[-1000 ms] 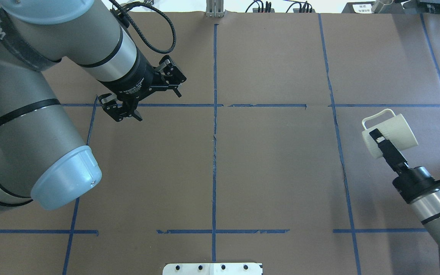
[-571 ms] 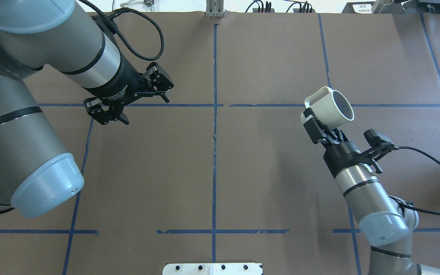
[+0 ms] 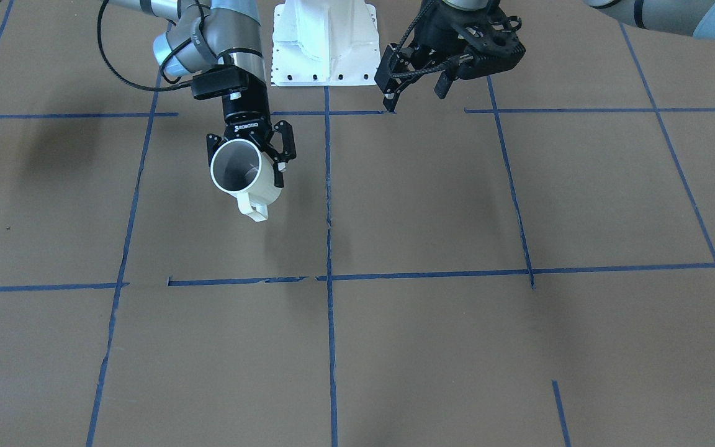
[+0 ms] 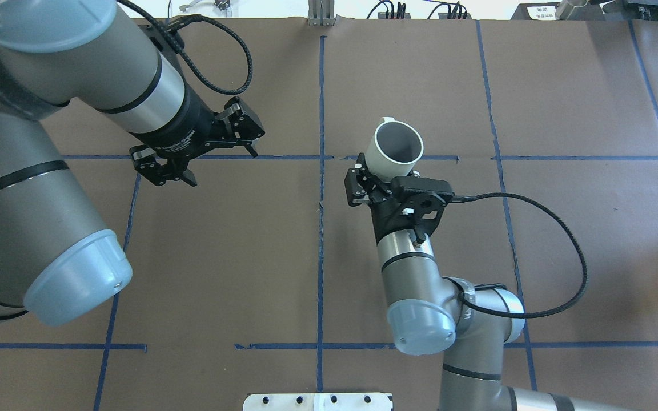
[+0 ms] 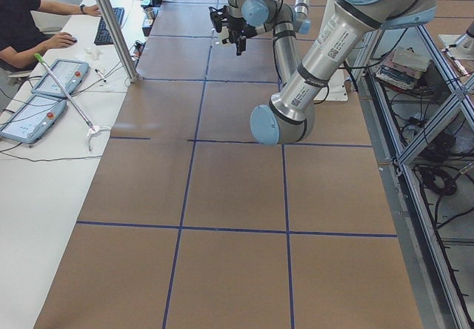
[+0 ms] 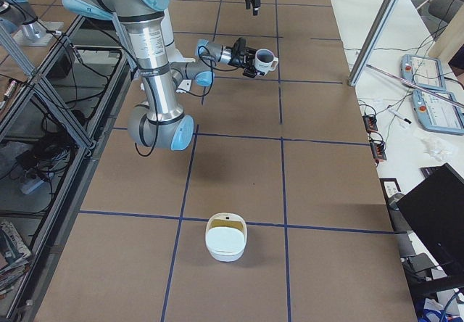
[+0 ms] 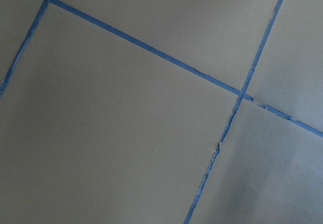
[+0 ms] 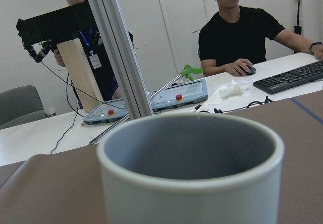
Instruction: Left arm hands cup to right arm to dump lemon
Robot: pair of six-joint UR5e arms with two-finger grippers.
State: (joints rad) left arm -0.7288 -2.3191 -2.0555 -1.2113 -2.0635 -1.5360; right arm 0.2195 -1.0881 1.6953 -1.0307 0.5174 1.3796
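- Cup (image 4: pixel 398 149): smooth white cylinder with a matt grey inside, a thick rounded rim and a loop handle on the side away from the robot; mouth up, held above the table (image 4: pixel 220 257) just right of the centre tape line (image 4: pixel 320 257)
- Right gripper (image 3: pixel 247 162): black open-linkage fingers clamped on the cup's wall from both sides
- Left gripper (image 4: pixel 223 169): bulky, black, cable-wrapped; fingers spread wide around nothing, left of that line
- Table: flat brown paper squared off by blue tape, ragged in spots
- Bowl (image 6: pixel 226 236): white, rounded-square, well right of that line
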